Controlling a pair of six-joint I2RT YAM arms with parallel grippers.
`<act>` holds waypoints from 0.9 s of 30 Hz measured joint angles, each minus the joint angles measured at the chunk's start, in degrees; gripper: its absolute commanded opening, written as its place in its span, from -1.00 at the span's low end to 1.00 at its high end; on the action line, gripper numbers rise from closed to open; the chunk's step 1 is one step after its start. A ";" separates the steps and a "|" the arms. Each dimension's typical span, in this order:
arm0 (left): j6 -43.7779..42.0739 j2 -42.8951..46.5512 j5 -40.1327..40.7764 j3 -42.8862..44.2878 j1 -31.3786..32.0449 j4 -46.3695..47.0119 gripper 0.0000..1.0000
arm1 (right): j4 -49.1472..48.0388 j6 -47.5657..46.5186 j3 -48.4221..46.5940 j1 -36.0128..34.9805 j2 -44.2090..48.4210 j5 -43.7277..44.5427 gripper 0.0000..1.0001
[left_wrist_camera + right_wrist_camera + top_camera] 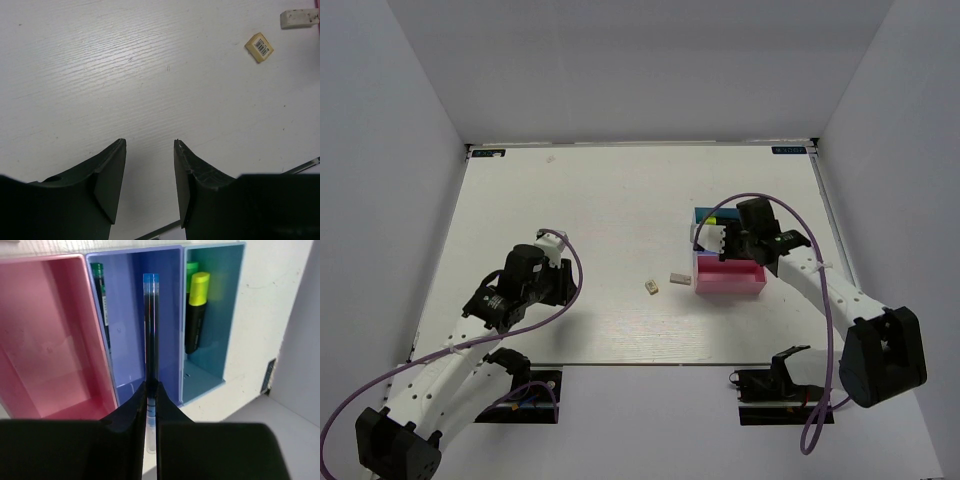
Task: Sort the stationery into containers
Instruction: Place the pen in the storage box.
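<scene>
Right wrist shows right pincer (151, 388) pinching blue pen (150, 325); left pincer (150, 146) half-open, empty.

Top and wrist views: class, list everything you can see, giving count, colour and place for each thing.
organiser: 1; pink, darker blue and light blue bins joined; right side of the table
yellow highlighter: 1; yellow cap, black body; in the light blue bin
green highlighter: 1; green; behind the yellow one, same bin
green pen: 1; green; in the darker blue bin
blue pen: 1; blue; held over the darker blue bin
erasers: 2; yellowish with barcode, white; on the table left of the organiser
table: 1; white
left gripper: 1; black; open, above the table
right gripper: 1; black; shut on the blue pen
</scene>
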State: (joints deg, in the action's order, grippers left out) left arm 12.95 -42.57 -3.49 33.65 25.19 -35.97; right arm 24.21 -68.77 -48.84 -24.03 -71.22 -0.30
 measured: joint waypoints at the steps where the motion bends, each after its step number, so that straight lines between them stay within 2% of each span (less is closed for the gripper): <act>1: 0.00 -0.02 -0.04 -0.02 0.00 0.02 0.07 | 0.00 -0.66 0.00 0.68 -0.46 -1.16 -1.00; 2: 0.00 -0.04 -0.17 -0.04 0.00 0.04 0.07 | 0.00 -1.14 0.00 1.27 -0.90 -2.16 -0.99; 3: 0.00 -0.09 -0.22 -0.07 0.00 0.04 0.07 | -0.02 -1.62 0.00 1.81 -1.31 -3.10 -0.78; 6: 0.00 -0.37 -0.46 -0.09 0.00 0.07 0.07 | 0.02 -2.78 -0.02 2.97 -3.02 -5.33 -0.30; 8: 0.00 -0.52 -0.63 -0.20 0.00 0.20 0.04 | 0.28 -3.48 -0.17 3.56 -4.52 -6.32 -0.22; 11: -0.02 -0.92 -1.05 -0.20 0.00 0.35 0.04 | 0.63 -3.72 -0.24 4.02 -5.84 -7.02 -0.20; 14: 0.13 -1.31 -1.84 -0.20 0.00 0.48 -0.30 | 0.90 -3.54 -0.68 4.70 -5.86 -7.87 -0.22; 18: 0.09 -2.93 -4.17 -0.22 0.00 1.62 -0.49 | 1.07 -2.25 -1.64 5.62 -5.29 -9.44 -0.22; 27: 0.66 -10.27 -10.69 1.14 0.00 3.69 -0.47 | 1.70 -1.40 -3.08 6.12 -5.01 -10.56 -0.25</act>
State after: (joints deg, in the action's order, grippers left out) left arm 13.61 -52.84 -14.17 34.79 25.19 -32.27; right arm 25.91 -70.17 -51.92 -17.91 -76.23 -10.85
